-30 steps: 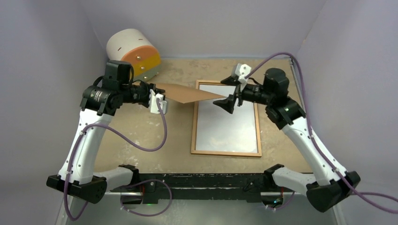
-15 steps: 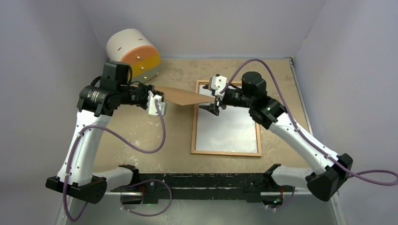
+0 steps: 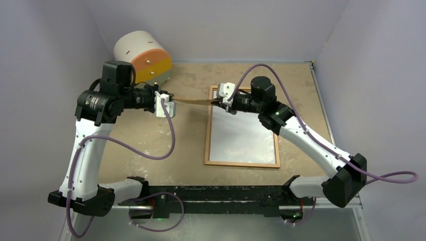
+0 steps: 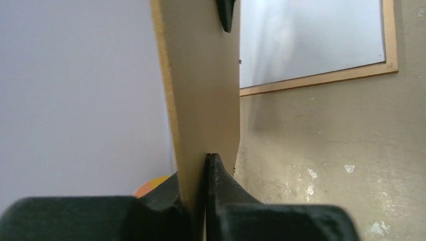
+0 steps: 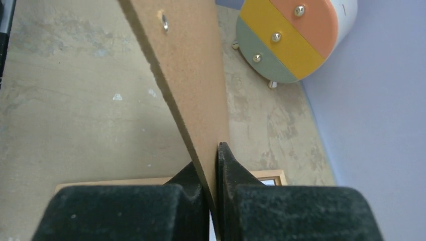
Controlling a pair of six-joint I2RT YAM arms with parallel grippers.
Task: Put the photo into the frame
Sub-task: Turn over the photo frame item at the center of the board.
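The frame (image 3: 241,164) lies flat on the table, right of centre, its thin orange-brown rim around a pale surface. I cannot tell whether that surface is the photo's white back or bare glass; no printed picture shows. A plain brown backing board (image 3: 191,101) hangs in the air over the frame's top left corner, nearly edge-on from above. My left gripper (image 3: 173,99) is shut on its left end (image 4: 201,75). My right gripper (image 3: 216,103) is shut on its right end (image 5: 186,55), and its jaws pinch the board's edge.
A round drawer unit (image 3: 143,55) with orange, yellow and green fronts (image 5: 291,35) stands at the back left by the wall. Purple-grey walls enclose the table on three sides. The tabletop (image 3: 150,145) is worn tan.
My right arm has swung left and its open jaws have shut on the board's right end. The board has tipped from broadside to nearly edge-on, and my left arm has shifted slightly back and left.
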